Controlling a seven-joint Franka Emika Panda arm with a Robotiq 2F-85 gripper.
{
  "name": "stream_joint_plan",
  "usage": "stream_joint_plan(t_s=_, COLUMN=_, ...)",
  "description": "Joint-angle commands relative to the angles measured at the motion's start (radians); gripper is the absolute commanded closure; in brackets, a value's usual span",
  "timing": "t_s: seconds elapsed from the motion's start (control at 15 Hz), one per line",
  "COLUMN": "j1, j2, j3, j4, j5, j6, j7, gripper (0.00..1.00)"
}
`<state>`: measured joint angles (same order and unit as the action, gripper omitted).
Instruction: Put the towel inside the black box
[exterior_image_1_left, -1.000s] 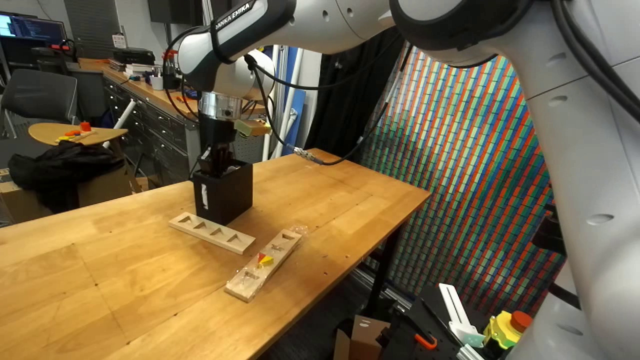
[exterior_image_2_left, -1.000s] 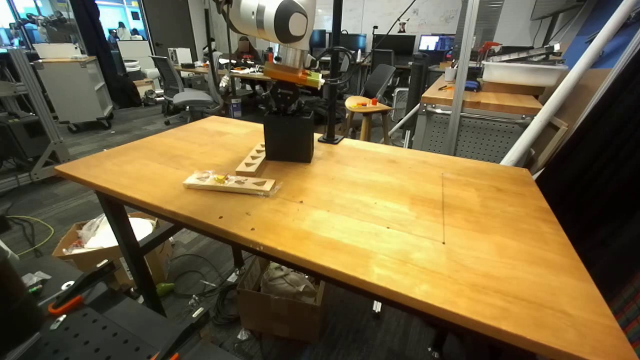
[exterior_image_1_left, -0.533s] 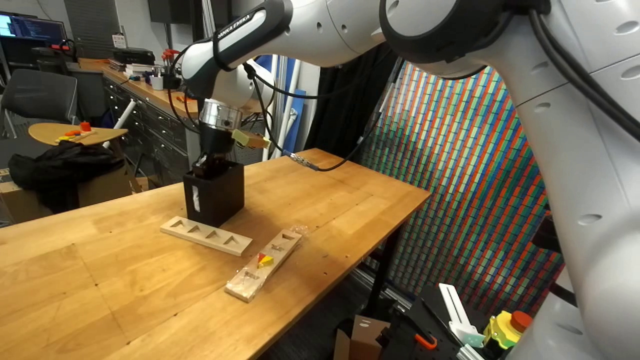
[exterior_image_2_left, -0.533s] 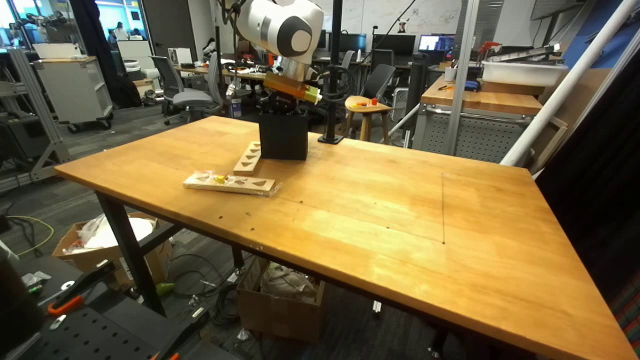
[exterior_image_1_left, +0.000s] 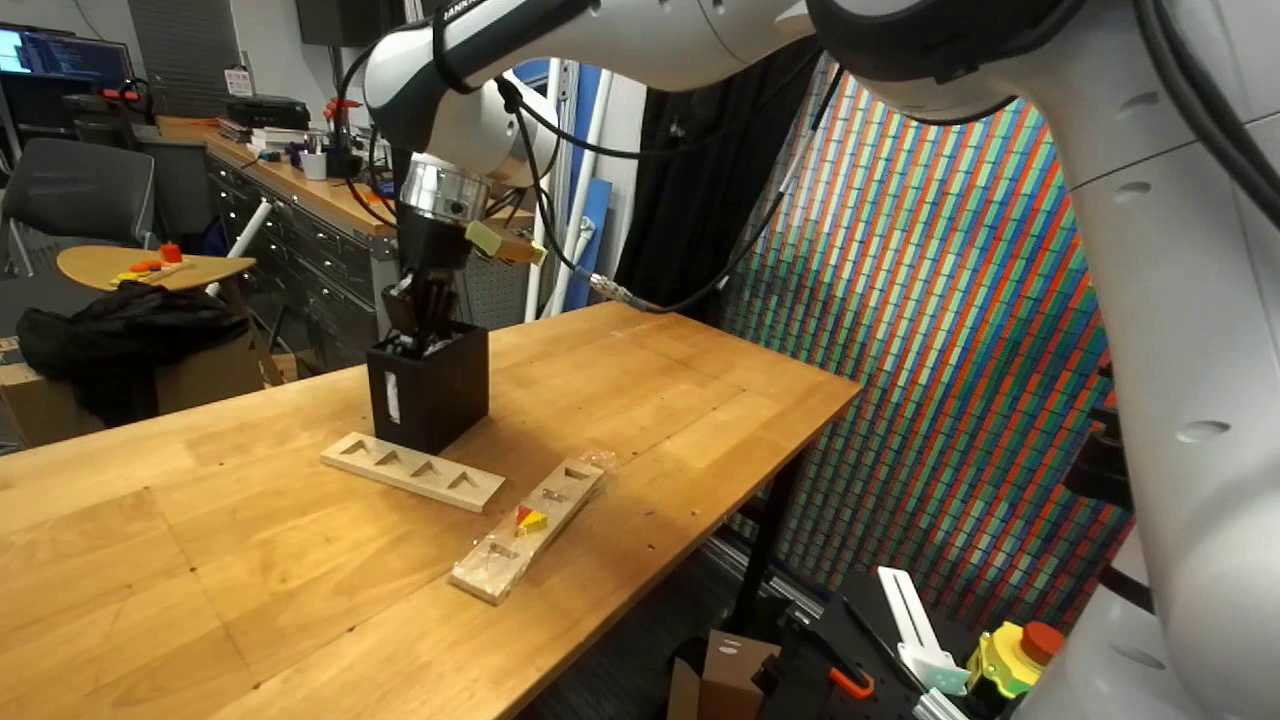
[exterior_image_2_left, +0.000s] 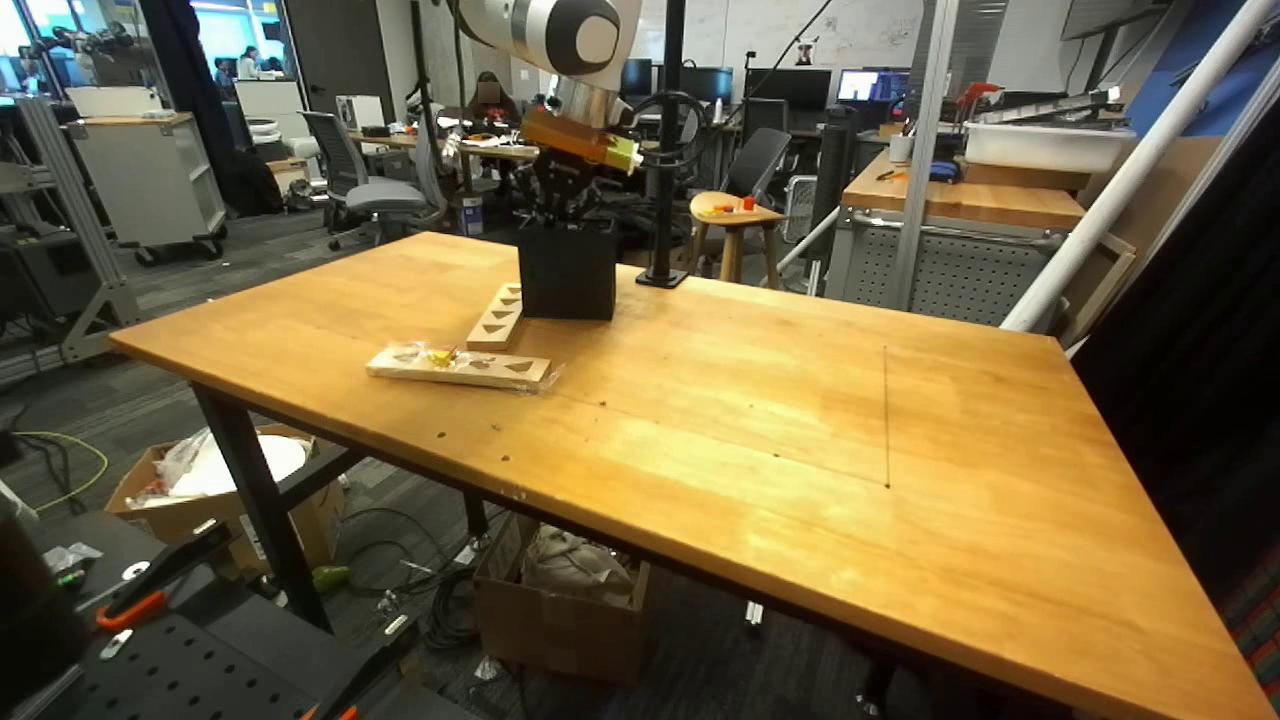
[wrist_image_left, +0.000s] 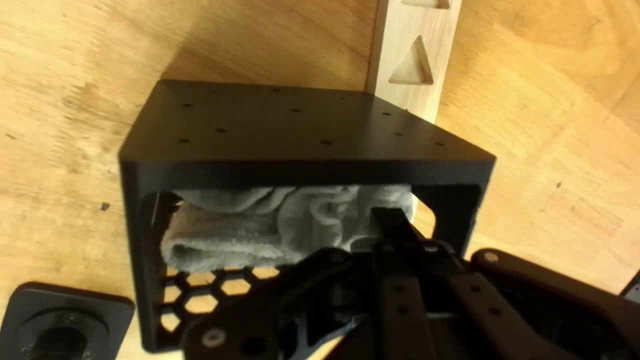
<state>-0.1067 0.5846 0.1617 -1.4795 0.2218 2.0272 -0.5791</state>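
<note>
The closed, empty-looking black claw lifted: white cloth towel, at its nine o'clock, seems done in square black box.

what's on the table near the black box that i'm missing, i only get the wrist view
Observer: In both exterior views, a second wooden strip, at least partly wrapped in clear plastic, lies on the table, close to the bare strip that you can see.
Operator: ok and anything to note on the outside of the black box
Observer: In an exterior view, one outer side shows a tall white patch; it may be the towel showing through, but I can't be sure.
</note>
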Motion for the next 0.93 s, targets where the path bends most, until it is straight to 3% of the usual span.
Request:
stream_joint_plan(t_s=0.0, j1=0.021, j2=-0.121, j3=-0.014, j4=-0.08, j5=-0.021, j6=-0.001, j7=0.04, gripper=1.0)
stream_joint_plan(t_s=0.27, j1=0.032, j2=-0.215, j3=-0.02, j4=-0.134, j5=-0.038, j6=0.008, j7=0.049, gripper=0.99)
stream_joint_plan(t_s=0.33, j1=0.033, j2=-0.235, j3=-0.021, j4=-0.146, j5=-0.04, j6=0.01, j7=0.042, gripper=0.92)
stream_joint_plan(t_s=0.4, j1=0.035, j2=-0.252, j3=-0.023, j4=-0.156, j5=-0.043, j6=0.011, j7=0.04, gripper=0.72)
stream_joint_plan(t_s=0.47, j1=0.03, j2=-0.187, j3=-0.018, j4=-0.098, j5=-0.021, j6=-0.004, j7=0.029, gripper=0.91)
stream_joint_plan(t_s=0.6, j1=0.033, j2=-0.217, j3=-0.021, j4=-0.118, j5=-0.024, j6=-0.004, j7=0.029, gripper=0.75)
stream_joint_plan(t_s=0.87, j1=0.033, j2=-0.226, j3=-0.023, j4=-0.134, j5=-0.027, j6=-0.003, j7=0.029, gripper=0.72)
